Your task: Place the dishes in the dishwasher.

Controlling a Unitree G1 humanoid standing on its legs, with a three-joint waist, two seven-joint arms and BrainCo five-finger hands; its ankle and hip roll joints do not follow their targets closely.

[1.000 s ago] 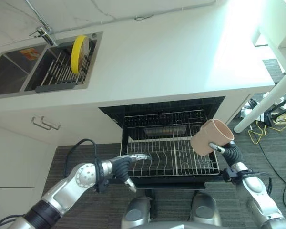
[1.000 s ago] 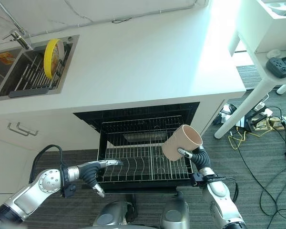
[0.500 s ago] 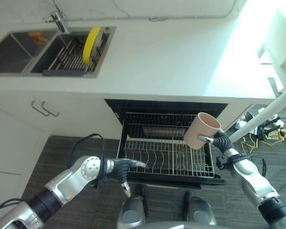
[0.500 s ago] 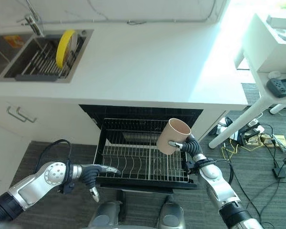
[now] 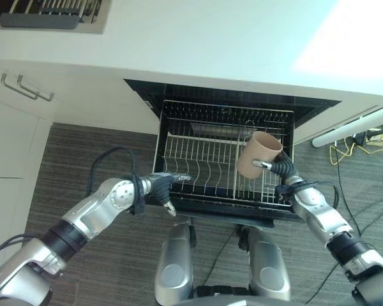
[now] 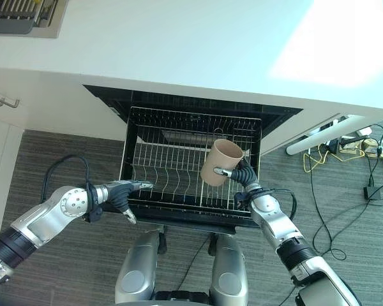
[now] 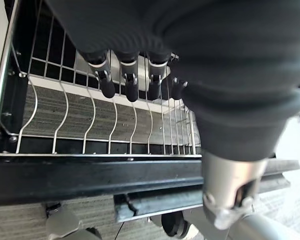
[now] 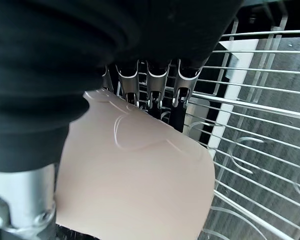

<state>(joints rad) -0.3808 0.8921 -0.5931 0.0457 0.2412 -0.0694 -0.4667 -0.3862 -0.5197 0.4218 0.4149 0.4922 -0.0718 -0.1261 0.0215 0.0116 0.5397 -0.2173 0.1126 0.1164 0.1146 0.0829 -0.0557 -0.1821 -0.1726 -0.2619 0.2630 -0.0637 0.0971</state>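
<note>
Holding a beige cup [image 6: 221, 162] over the pulled-out dishwasher rack [image 5: 204, 159], below the white table [image 6: 179, 44].
The rack's wire basket juts out of the dark dishwasher opening under the table edge. The right hand [image 6: 244, 174] has its fingers [image 8: 154, 82] curled round the cup, tilted above the rack's right part. The left hand [image 5: 161, 185] reaches the rack's front left edge, fingers [image 7: 130, 80] straight and relaxed, pinching nothing.

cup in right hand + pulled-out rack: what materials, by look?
Cup, held by the right hand: beige, opaque, smooth walls with some shiny reflections; likely plastic, possibly ceramic. Rack: thin bright wire grid with upright tines, shiny; looks like metal, maybe coated.
</note>
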